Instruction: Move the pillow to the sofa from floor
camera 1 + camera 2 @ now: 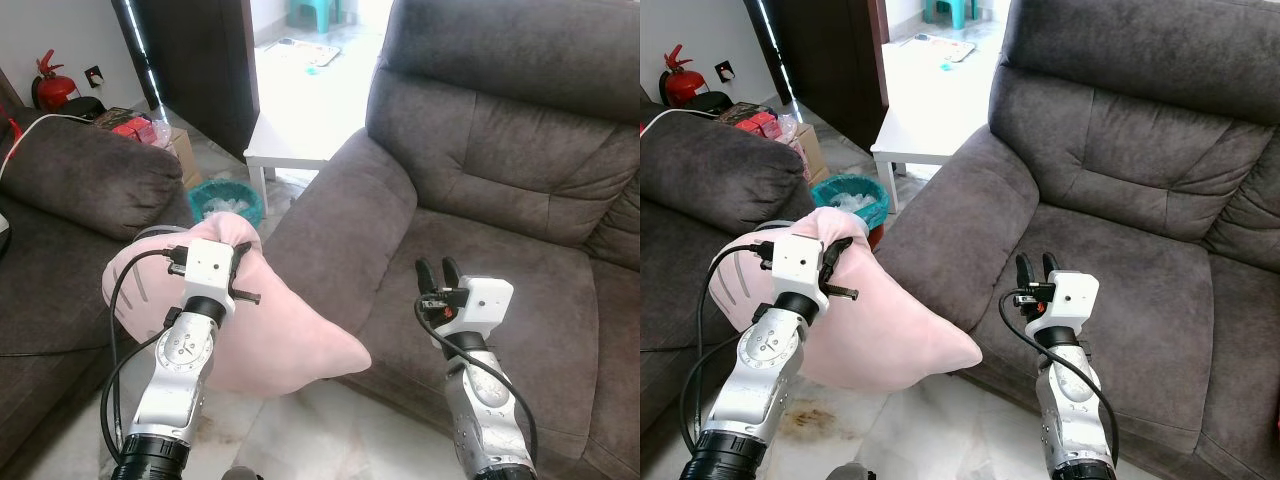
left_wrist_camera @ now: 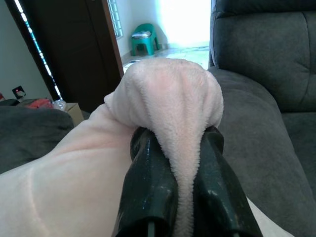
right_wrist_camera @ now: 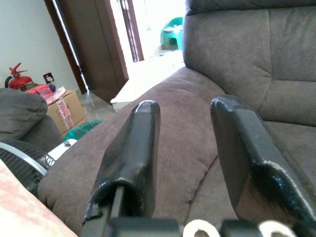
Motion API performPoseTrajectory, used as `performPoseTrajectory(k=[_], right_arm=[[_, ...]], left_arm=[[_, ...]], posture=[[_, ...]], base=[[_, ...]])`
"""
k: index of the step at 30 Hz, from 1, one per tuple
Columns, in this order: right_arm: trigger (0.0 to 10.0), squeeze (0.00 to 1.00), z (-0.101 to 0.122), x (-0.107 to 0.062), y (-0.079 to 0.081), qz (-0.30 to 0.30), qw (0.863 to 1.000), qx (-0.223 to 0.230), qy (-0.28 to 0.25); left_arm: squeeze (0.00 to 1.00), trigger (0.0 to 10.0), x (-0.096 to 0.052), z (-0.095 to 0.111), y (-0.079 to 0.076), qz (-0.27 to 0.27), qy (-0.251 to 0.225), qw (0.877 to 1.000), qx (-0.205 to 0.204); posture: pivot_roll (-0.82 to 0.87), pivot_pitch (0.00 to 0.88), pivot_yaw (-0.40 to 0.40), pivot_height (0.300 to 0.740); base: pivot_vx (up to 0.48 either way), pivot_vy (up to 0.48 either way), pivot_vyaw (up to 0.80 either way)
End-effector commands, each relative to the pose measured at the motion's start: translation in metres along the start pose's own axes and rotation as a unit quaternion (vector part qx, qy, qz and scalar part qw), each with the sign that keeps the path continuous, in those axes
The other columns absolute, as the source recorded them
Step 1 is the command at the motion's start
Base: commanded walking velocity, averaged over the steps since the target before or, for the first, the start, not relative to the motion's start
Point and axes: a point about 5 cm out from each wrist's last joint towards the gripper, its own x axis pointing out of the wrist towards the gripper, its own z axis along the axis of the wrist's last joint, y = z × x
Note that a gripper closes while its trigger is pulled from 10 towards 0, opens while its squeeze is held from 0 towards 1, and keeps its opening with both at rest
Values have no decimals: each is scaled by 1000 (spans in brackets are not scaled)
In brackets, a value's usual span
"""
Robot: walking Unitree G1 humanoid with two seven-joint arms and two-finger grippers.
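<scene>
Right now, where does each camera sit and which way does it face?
Left eye: on the head, looking down at the pillow and sofa; both arms show.
Right eye: beside it, same scene.
Left wrist: along the left end effector, shut on a pillow fold.
Right wrist: along the open right end effector, toward the sofa armrest.
Shared: sofa in all four.

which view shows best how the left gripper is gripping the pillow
The left wrist view: up close, the left gripper is shut on a bunched fold of the pink pillow, fabric squeezed between its fingers. The two eye views show the whole pillow hanging above the floor beside the sofa armrest, but the wrist hides the pinch.
</scene>
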Motion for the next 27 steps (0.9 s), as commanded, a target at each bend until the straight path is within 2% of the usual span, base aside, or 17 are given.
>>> performPoseTrajectory(k=[1, 9, 21, 27], right_arm=[[10000, 0, 1, 4, -2, -6, 1000, 0, -3], [10000, 0, 7, 17, 9, 1, 1000, 11, -19], [10000, 0, 10, 24, 9, 9, 1000, 6, -27], [10000, 0, 20, 37, 5, 10, 999, -2, -39]], left_arm=[[0, 10000, 10, 33, 1, 1, -75, 997, -2], [0, 10000, 17, 32, 2, -5, -76, 997, 6], [0, 10000, 21, 29, 11, 8, -76, 997, 16], [0, 10000, 34, 26, 9, 11, -72, 997, 16]], posture=[[123, 0, -11, 694], [126, 0, 14, 694], [122, 0, 6, 694], [107, 0, -5, 694]], base=[[0, 0, 0], [0, 0, 0], [0, 0, 0], [0, 0, 0]])
